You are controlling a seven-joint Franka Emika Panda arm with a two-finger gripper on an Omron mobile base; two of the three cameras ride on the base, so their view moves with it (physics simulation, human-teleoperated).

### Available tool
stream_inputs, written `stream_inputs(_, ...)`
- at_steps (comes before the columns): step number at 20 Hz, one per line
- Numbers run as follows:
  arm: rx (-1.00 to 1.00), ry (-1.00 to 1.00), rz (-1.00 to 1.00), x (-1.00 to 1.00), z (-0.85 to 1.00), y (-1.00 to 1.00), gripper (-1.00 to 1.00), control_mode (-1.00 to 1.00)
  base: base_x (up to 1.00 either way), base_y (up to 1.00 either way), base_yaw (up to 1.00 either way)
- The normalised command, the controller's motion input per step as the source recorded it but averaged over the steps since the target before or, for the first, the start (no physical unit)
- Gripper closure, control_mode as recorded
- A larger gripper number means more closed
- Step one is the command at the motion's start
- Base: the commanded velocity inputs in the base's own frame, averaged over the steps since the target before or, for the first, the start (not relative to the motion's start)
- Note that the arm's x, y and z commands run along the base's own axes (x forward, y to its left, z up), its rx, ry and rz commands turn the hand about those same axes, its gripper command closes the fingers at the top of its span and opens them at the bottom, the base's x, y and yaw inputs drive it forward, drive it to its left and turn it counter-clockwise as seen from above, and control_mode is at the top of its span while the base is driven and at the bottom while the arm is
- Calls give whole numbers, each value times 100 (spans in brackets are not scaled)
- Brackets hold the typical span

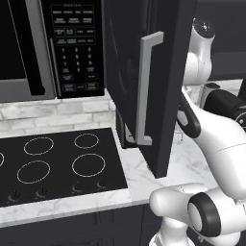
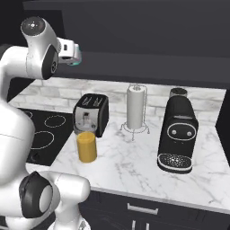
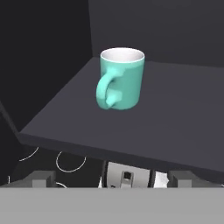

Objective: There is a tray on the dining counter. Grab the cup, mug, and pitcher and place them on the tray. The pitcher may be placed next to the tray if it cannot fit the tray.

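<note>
Ahead of us the mug (image 3: pixel 121 78) stands upright on a dark cabinet shelf (image 3: pixel 175 118), handle toward our gripper (image 3: pixel 112 177), whose jaws are spread wide and empty, so closing in off-centre could catch that handle and topple it.

We see flat, even rendered light with no glare; the marble worktop (image 2: pixel 134 157) reads bright, the cabinet interior around the mug (image 3: pixel 121 78) dim. Shadows are soft, edges slightly blurred.
</note>
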Motion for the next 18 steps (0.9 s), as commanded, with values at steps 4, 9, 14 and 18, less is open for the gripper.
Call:
stream_inputs(4, 0, 0, 0, 32, -4, 0, -100, -100, 0, 0, 0)
stream_inputs(9, 0, 1, 0, 27, 0, 6, -100, -100, 0, 0, 0)
stream_inputs(14, 0, 0, 0, 25, 0, 9, -100, -100, 0, 0, 0)
stream_inputs(18, 0, 0, 0, 29, 0, 10, -100, -100, 0, 0, 0)
